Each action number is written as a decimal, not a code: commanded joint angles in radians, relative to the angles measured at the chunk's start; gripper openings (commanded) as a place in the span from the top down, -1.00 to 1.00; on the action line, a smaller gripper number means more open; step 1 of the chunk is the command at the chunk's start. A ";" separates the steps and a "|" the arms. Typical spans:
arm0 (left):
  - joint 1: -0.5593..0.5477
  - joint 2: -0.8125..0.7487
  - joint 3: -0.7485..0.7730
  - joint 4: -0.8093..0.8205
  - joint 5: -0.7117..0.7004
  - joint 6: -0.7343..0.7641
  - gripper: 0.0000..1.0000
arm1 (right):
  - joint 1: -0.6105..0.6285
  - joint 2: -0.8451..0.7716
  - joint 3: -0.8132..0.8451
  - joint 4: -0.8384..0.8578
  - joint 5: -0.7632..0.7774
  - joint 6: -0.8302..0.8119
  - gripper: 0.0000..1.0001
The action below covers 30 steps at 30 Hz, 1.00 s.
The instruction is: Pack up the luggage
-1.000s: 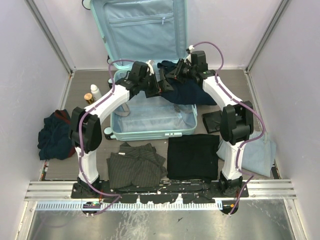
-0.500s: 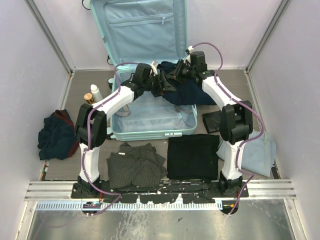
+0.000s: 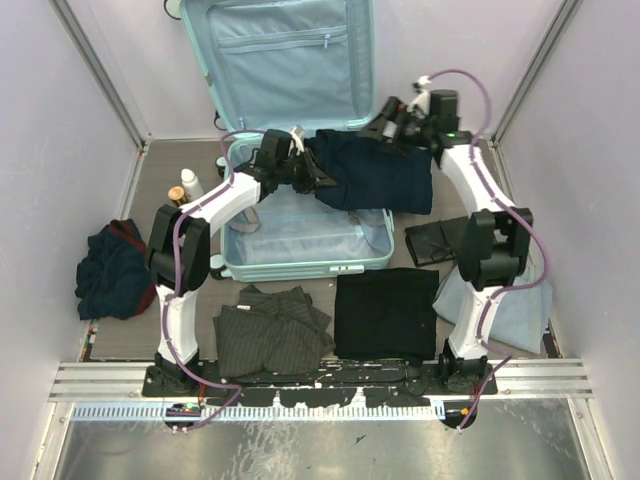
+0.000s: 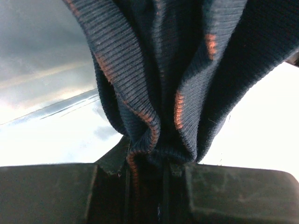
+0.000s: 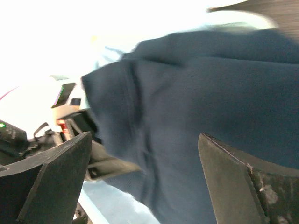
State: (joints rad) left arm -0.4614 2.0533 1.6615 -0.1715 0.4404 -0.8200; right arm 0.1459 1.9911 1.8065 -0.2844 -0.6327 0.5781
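The luggage (image 3: 300,240) lies open, its pale mint base on the table and its blue-lined lid (image 3: 285,60) standing at the back. A navy knit garment (image 3: 378,175) drapes over the base's back right corner. My left gripper (image 3: 311,169) is shut on the garment's left edge. In the left wrist view the ribbed, orange-striped hem (image 4: 154,135) is pinched between the jaws of my left gripper (image 4: 149,164). My right gripper (image 3: 388,124) hovers open just behind the garment. Its wrist view shows the navy garment (image 5: 196,107) beyond the spread fingers (image 5: 56,177), with nothing held in the gripper (image 5: 145,186).
Two small bottles (image 3: 186,187) stand left of the suitcase, near a dark blue and red cloth heap (image 3: 110,270). In front lie a striped grey garment (image 3: 270,330) and a folded black one (image 3: 385,312). A light blue cloth (image 3: 512,305) and a black flat item (image 3: 428,243) sit at the right.
My left gripper closed on the navy garment. My right gripper opened, let go of it and pulled back to the right. The garment now spreads wider.
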 commanded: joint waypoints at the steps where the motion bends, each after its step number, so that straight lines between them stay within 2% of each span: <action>1: 0.089 -0.052 0.002 -0.064 -0.119 0.060 1.00 | -0.175 -0.145 -0.046 -0.136 -0.012 -0.185 -1.00; 6: 0.102 -0.035 0.023 -0.073 -0.102 0.082 1.00 | -0.314 -0.182 -0.199 -0.197 -0.058 -0.289 -1.00; 11: 0.096 -0.021 0.035 -0.081 -0.077 0.094 1.00 | -0.373 -0.114 -0.252 -0.233 -0.172 -0.372 -1.00; 15: 0.096 -0.018 0.037 -0.090 -0.063 0.124 1.00 | -0.371 -0.069 -0.329 -0.111 -0.280 -0.277 -1.00; 18: 0.096 -0.018 0.039 -0.105 -0.062 0.154 1.00 | -0.355 -0.033 -0.371 -0.001 -0.292 -0.201 -1.00; 23: 0.096 -0.005 0.055 -0.123 -0.055 0.197 1.00 | -0.324 0.024 -0.371 0.082 -0.341 -0.137 -0.99; 25: 0.092 0.001 0.068 -0.141 -0.059 0.223 1.00 | -0.308 0.023 -0.367 0.118 -0.369 -0.092 -0.80; 30: 0.086 -0.008 0.127 -0.192 -0.083 0.296 1.00 | -0.270 -0.040 -0.349 0.138 -0.382 -0.046 0.44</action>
State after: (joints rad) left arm -0.4225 2.0628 1.7199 -0.2676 0.4595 -0.6514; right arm -0.1757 2.0258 1.4284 -0.2317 -0.9646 0.4656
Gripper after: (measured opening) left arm 0.184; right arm 0.475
